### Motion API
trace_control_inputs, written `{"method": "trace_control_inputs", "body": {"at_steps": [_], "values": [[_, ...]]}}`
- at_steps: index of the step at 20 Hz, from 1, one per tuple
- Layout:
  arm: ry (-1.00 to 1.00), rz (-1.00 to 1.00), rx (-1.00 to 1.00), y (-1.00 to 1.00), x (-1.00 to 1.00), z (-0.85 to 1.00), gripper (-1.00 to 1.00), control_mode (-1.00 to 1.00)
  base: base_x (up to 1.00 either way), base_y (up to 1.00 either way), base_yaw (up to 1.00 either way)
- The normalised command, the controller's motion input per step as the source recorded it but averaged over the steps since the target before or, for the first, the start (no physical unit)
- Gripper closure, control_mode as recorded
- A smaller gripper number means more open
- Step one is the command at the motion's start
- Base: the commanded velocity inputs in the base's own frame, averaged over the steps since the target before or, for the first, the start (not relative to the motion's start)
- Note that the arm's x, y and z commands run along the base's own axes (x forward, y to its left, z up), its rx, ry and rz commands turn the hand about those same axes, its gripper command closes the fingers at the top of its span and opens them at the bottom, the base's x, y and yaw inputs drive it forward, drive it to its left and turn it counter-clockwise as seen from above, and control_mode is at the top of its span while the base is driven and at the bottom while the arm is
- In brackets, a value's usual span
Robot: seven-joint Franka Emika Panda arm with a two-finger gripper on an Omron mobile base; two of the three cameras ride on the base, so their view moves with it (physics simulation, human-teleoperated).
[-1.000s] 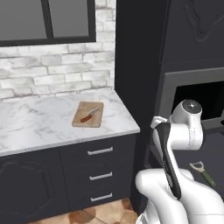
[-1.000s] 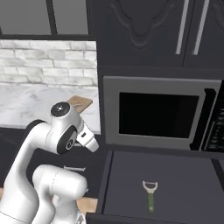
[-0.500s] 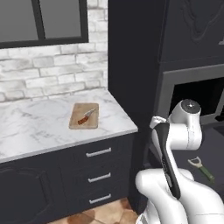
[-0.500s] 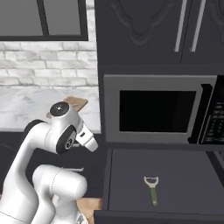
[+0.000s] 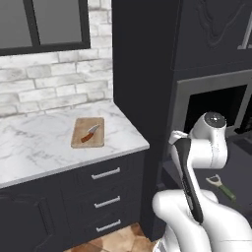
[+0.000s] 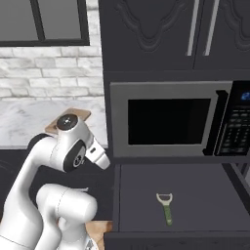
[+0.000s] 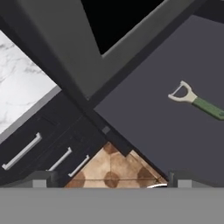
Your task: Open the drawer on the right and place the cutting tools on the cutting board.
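Drawer [image 6: 195,195] standing open at right, knife [image 5: 90,133] lying on the board [image 5: 78,140] on the counter [image 5: 34,147]; peeler [image 6: 166,207] remaining in the drawer, hand's fingers [image 7: 40,180] apart, holding nothing.

The drawer [image 6: 195,195] stands pulled out below the microwave [image 6: 171,119], and the green-handled peeler [image 6: 166,207] lies flat on its floor. A corner of the cutting board [image 6: 80,114] shows on the marble counter [image 6: 29,119], behind the white arm [image 6: 58,166].
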Motion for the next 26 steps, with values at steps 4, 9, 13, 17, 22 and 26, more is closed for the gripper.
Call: {"method": "trace_control_inputs", "body": {"at_steps": [4, 9, 13, 17, 22, 26], "values": [[0.00, 0.09, 0.01, -0.66, 0.00, 0.00, -1.00, -1.00, 0.00, 0.00, 0.00], [0.00, 0.11, 0.04, -0.99, 0.00, -0.07, -1.00, -1.00, 0.00, 0.00, 0.00], [0.01, 0.10, 0.05, -1.00, 0.00, -0.14, -1.00, -1.00, 0.00, 0.00, 0.00], [0.09, 0.14, 0.00, -0.92, 0.00, -0.36, -1.00, -1.00, 0.00, 0.00, 0.00], [0.08, 0.21, -0.12, -0.28, 0.00, -0.42, -1.00, -1.00, 0.00, 0.00, 0.00], [0.25, 0.15, -0.25, 0.00, 0.01, -0.45, -1.00, -1.00, 0.00, 0.00, 0.00]]}}
